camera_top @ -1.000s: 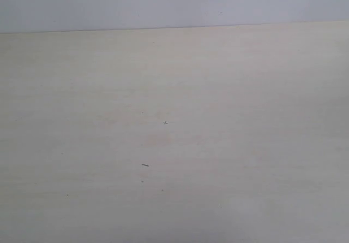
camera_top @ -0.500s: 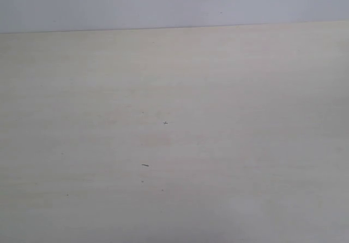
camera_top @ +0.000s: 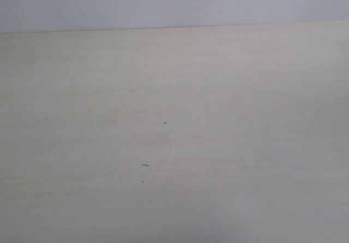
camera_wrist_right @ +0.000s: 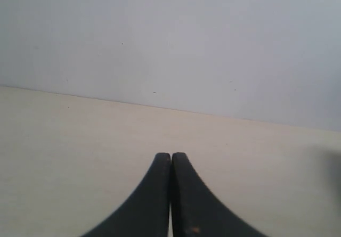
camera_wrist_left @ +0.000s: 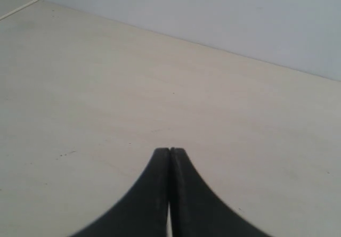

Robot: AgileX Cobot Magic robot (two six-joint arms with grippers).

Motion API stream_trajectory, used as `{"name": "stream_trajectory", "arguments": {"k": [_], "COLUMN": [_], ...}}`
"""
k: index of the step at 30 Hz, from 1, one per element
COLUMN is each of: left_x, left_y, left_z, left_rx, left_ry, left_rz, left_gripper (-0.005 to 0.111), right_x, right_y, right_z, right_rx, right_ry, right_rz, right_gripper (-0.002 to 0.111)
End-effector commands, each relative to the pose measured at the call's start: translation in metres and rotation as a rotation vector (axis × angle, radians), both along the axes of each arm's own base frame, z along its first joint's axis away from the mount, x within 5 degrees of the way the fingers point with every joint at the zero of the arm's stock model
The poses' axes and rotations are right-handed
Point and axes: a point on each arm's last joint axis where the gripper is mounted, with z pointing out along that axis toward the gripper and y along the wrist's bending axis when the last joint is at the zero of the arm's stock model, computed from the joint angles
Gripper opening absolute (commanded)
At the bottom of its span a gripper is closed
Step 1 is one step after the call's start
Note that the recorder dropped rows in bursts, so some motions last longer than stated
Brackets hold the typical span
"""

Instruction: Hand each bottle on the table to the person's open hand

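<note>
The pale beige table [camera_top: 229, 144] fills the exterior view, bare apart from a few tiny dark specks. No bottles and no person's open hand show in any view. Neither gripper appears in the exterior view. In the left wrist view my left gripper [camera_wrist_left: 170, 150] hangs over the table [camera_wrist_left: 80, 98], its black fingers pressed together with nothing between them. My right gripper [camera_wrist_right: 171, 155] in the right wrist view is likewise shut and empty above the table [camera_wrist_right: 64, 141].
A plain grey-white wall [camera_top: 174, 3] rises behind the table's far edge. A short dark mark [camera_top: 145, 165] and a small cross-shaped speck [camera_top: 165, 123] lie near the table's middle.
</note>
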Motion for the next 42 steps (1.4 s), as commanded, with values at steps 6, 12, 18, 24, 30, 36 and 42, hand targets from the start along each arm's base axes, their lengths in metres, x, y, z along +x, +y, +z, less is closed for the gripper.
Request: {"name": "stream_trajectory", "arguments": {"k": [6, 12, 18, 24, 30, 36, 42], "left_x": [0.0, 0.0, 0.0, 0.0, 0.0, 0.0, 0.0], "left_y": [-0.005, -0.005, -0.005, -0.005, -0.005, -0.005, -0.005], "left_z": [0.001, 0.001, 0.001, 0.001, 0.001, 0.001, 0.001], "left_rx": [0.002, 0.002, 0.002, 0.002, 0.002, 0.004, 0.007], "left_ry": [-0.012, -0.012, -0.012, -0.012, -0.012, -0.012, -0.012], "left_rz": [-0.097, -0.097, -0.097, -0.097, -0.097, -0.097, -0.098], "left_gripper": [0.0, 0.0, 0.0, 0.0, 0.0, 0.0, 0.0], "right_x": [0.0, 0.0, 0.0, 0.0, 0.0, -0.001, -0.001], "right_y": [0.0, 0.0, 0.0, 0.0, -0.001, -0.004, -0.007], "right_z": [0.0, 0.0, 0.0, 0.0, -0.002, -0.013, -0.016], "right_rx": [0.001, 0.001, 0.001, 0.001, -0.033, -0.057, -0.059], "right_ry": [-0.011, -0.011, -0.011, -0.011, -0.005, 0.121, 0.157], "right_rz": [-0.007, -0.007, -0.007, -0.007, -0.008, -0.069, -0.121], "right_gripper": [0.0, 0.0, 0.0, 0.0, 0.0, 0.0, 0.0]}}
